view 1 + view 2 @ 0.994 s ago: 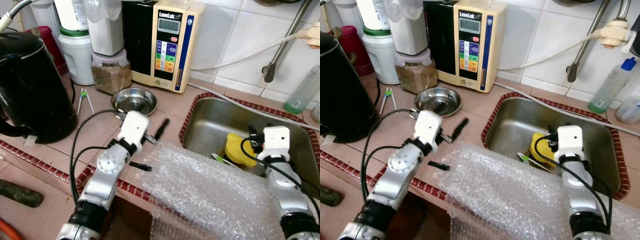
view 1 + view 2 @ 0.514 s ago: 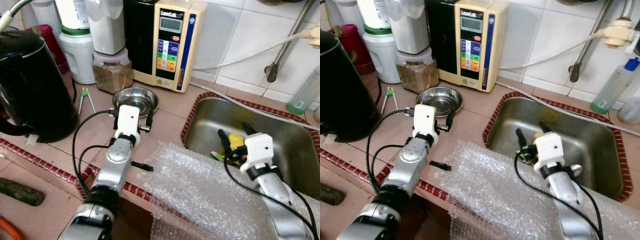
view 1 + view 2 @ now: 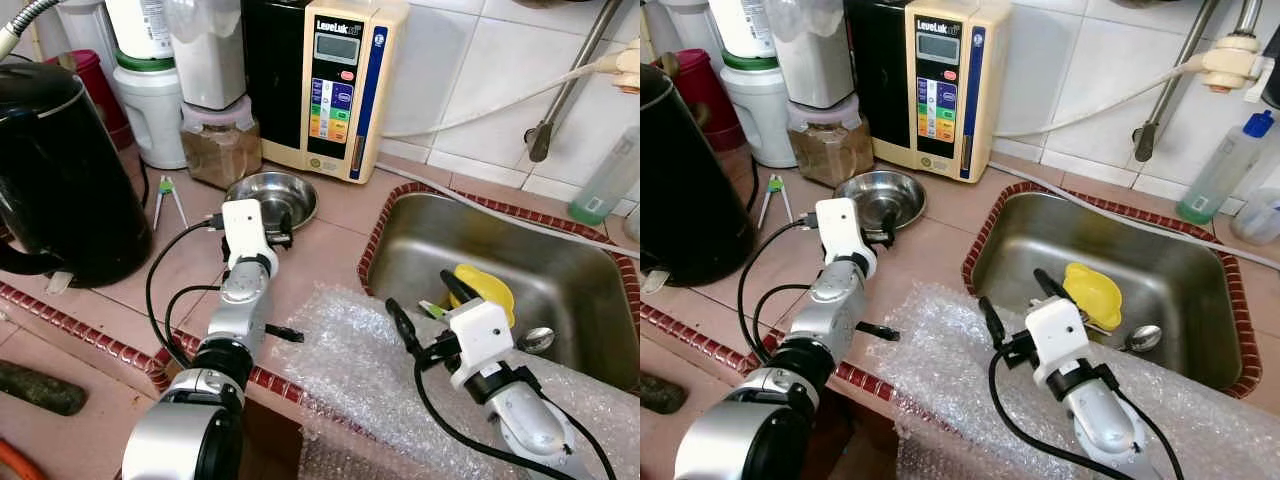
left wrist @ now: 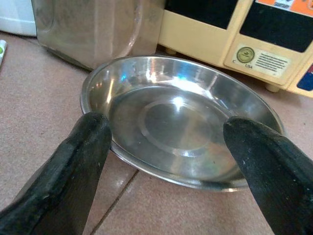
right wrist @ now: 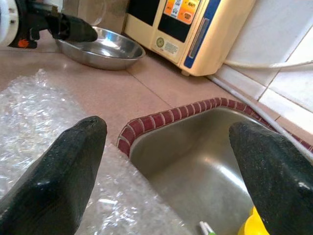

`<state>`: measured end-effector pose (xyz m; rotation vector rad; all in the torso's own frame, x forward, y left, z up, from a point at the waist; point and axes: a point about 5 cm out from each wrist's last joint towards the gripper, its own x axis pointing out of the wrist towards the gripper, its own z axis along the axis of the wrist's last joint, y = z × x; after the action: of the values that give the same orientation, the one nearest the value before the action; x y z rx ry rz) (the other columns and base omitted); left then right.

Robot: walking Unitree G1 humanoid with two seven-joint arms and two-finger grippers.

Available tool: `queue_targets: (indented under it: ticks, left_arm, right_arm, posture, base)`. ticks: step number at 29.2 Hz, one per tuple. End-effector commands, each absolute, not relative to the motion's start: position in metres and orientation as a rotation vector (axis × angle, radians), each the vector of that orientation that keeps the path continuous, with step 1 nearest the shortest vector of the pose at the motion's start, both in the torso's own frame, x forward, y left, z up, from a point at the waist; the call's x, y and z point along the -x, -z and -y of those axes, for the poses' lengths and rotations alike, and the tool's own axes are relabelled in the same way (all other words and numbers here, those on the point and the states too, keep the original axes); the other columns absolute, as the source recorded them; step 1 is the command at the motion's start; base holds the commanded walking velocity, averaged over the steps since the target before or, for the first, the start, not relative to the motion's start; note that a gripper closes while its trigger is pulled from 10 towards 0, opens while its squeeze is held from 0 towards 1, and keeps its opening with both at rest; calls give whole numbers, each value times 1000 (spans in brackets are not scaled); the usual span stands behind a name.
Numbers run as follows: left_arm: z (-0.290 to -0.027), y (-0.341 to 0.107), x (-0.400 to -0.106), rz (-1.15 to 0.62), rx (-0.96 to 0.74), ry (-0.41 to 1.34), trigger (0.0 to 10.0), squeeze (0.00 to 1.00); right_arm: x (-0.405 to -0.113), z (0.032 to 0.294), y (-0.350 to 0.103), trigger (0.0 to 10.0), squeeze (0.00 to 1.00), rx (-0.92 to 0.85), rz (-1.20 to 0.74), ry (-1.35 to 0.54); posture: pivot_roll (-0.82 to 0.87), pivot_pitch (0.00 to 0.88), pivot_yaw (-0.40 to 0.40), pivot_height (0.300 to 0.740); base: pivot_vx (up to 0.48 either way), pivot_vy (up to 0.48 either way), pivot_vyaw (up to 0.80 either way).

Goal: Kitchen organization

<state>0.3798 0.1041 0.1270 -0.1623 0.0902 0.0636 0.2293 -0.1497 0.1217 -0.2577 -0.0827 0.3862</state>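
A shallow steel bowl (image 3: 272, 196) sits empty on the pink tiled counter in front of a jar of brown powder (image 3: 222, 150). My left gripper (image 4: 166, 125) is open just short of the bowl's near rim, one finger towards each side of it. A yellow plastic item (image 3: 487, 286) lies in the steel sink (image 3: 570, 270) beside a spoon (image 3: 538, 340). My right gripper (image 3: 418, 290) is open and holds nothing, hovering over the sink's near left corner and the edge of a bubble wrap sheet (image 3: 370, 375).
A black kettle (image 3: 60, 170) stands at the left. White containers and a cream water ionizer (image 3: 340, 90) line the back wall. Green-tipped tweezers (image 3: 168, 198) and a small black piece (image 3: 285, 333) lie on the counter. A hose crosses behind the sink.
My right gripper has pulled back out of the sink, away from the yellow item, to the bubble wrap's edge. My left gripper has swung round to face the steel bowl.
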Motion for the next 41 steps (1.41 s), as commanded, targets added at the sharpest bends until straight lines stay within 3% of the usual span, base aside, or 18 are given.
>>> queue_targets:
  ticks: [1,2,3,9,10,11,12,18,19,21,22,23,36,41]
  left_arm:
    - [-103,-127,-382,-113,186,-87,10000,278]
    - [-104,-126,-382,-126,190,-100,10000,192]
    - [-107,-124,-382,-153,196,-126,10000,0]
    - [-110,-114,-382,-241,204,-139,10000,0]
    - [-107,-110,-381,-274,198,-132,10000,0]
    - [-107,-108,-380,-290,205,-131,10000,0]
    - [-106,-107,-379,-302,209,-132,10000,0]
    - [-106,-106,-380,-328,225,-141,10000,0]
    - [-105,-107,-380,-334,226,-135,6588,0]
    - [-105,-107,-381,-339,226,-134,6588,0]
    - [-105,-108,-381,-336,222,-120,2235,0]
    - [-105,-109,-381,-338,222,-115,0,0]
    - [-114,-108,-382,-360,257,-110,0,0]
    - [-123,-110,-381,-298,177,-94,0,0]
  right_arm:
    - [-228,147,-126,10000,1000,265,89,-391]
    - [-228,147,-126,10000,1000,266,87,-392]
    - [-228,146,-126,10000,1000,267,85,-395]
    - [-229,141,-128,10000,1000,274,89,-408]
    - [-229,140,-128,10000,875,273,86,-409]
    - [-229,139,-128,10000,875,271,85,-409]
    - [-229,139,-127,10000,773,271,84,-410]
    - [-229,134,-126,10000,761,269,82,-418]
    - [-230,133,-126,10000,761,268,83,-418]
    - [-231,133,-126,10000,761,269,83,-418]
    - [-231,132,-126,10000,761,268,83,-419]
    - [-231,132,-126,10000,761,268,83,-419]
    - [-238,131,-126,10000,761,269,89,-423]
    - [-241,131,-126,10000,761,268,92,-426]
  posture:
    - [-24,0,-5,740]
    - [-24,0,-5,740]
    - [-23,0,-4,740]
    - [-20,0,2,740]
    - [-18,0,4,740]
    - [-17,0,5,740]
    - [-17,0,6,740]
    - [-5,0,9,740]
    - [-2,0,8,740]
    - [-1,0,8,740]
    - [4,0,9,740]
    - [7,0,8,740]
    - [32,0,5,740]
    - [43,0,2,740]
  base:
    - [0,0,0]
    - [0,0,0]
    - [0,0,0]
    - [0,0,0]
    - [0,0,0]
    - [0,0,0]
    - [0,0,0]
    - [0,0,0]
    - [0,0,0]
    - [0,0,0]
    - [0,0,0]
    - [0,0,0]
    - [0,0,0]
    - [0,0,0]
